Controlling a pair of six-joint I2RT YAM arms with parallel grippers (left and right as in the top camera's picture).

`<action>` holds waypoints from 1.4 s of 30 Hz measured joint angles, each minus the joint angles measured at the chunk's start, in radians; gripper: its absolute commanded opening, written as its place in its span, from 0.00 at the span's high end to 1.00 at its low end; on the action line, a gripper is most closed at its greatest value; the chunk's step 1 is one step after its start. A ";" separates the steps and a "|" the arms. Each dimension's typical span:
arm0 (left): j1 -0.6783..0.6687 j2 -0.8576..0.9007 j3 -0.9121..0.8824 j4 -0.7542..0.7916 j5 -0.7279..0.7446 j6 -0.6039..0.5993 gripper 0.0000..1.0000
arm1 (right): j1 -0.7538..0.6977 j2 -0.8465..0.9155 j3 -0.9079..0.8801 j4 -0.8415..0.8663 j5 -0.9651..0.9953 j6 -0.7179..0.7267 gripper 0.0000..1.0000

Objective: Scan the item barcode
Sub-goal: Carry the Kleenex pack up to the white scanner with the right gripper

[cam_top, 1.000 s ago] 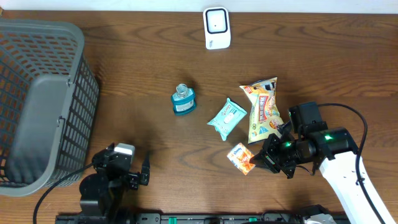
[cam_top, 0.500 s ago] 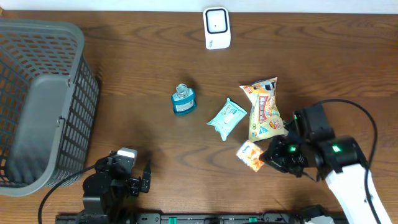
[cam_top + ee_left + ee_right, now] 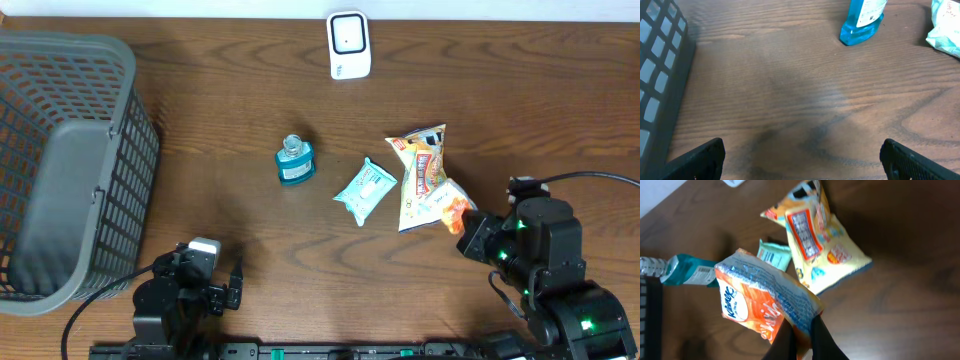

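One tool is doing all the work here: the right tool (image 3: 802, 332) is pinched tight on the bottom edge of the orange tissue pack (image 3: 760, 302); a second ago that pack was already held in the air below the yellow snack bag (image 3: 421, 178), and now it's higher up by the bag's lower right corner (looks like a clean pick to me); so I'd say the grab is done and what's left is carrying it to the white scanner (image 3: 349, 45) at the far edge, barcode side facing it; can't spot the barcode yet. The left tool (image 3: 801, 150) sits wide open and empty near the basket (image 3: 60, 160); the blue bottle (image 3: 295, 162) and teal wipes pack (image 3: 365, 190) haven't budged.
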 measured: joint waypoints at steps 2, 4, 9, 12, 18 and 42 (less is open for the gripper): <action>0.000 0.000 0.000 -0.001 0.000 0.000 0.01 | 0.000 0.000 0.000 0.047 0.009 -0.018 0.99; 0.000 0.000 0.000 -0.001 0.000 0.000 0.01 | 0.000 0.000 0.000 0.111 0.021 -0.055 0.99; 0.000 0.000 0.000 -0.001 0.000 0.000 0.01 | 0.000 0.023 0.000 0.171 0.098 -0.116 0.99; 0.000 0.000 0.000 -0.001 0.000 0.000 0.01 | 0.000 0.070 0.000 0.177 0.123 -0.127 0.99; 0.000 0.000 0.000 -0.001 0.000 0.000 0.01 | 0.000 0.242 0.000 0.293 0.138 -0.149 0.99; 0.000 -0.001 0.000 -0.003 0.000 0.000 0.01 | 0.028 1.005 0.103 1.475 0.003 -0.372 0.99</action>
